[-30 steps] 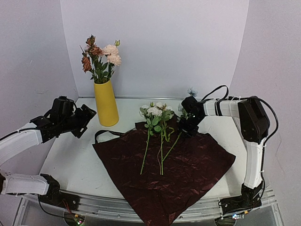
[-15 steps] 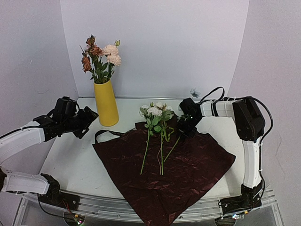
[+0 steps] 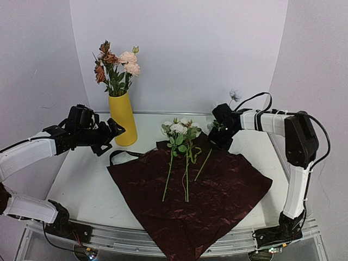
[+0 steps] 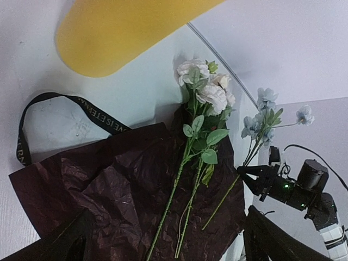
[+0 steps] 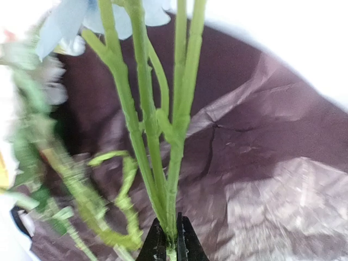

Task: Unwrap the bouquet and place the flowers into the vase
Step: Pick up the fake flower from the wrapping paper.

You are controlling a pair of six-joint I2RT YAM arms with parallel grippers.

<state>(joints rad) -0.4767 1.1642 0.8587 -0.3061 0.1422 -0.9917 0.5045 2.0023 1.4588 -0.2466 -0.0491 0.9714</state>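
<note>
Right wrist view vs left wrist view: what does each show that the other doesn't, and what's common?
Only right wrist: the right gripper close up, jaws shut on the green stem of pale blue artificial flowers just below where it forks.
Only left wrist: part of the plain yellow vase, the black ribbon, and that gripper seen from outside.
Both: the crinkled dark red wrapping paper, the gripped stem, and probably the cream roses, only a blur at the right wrist's left edge.

White walls (image 3: 185, 49), pale tabletop (image 3: 81, 182)
</note>
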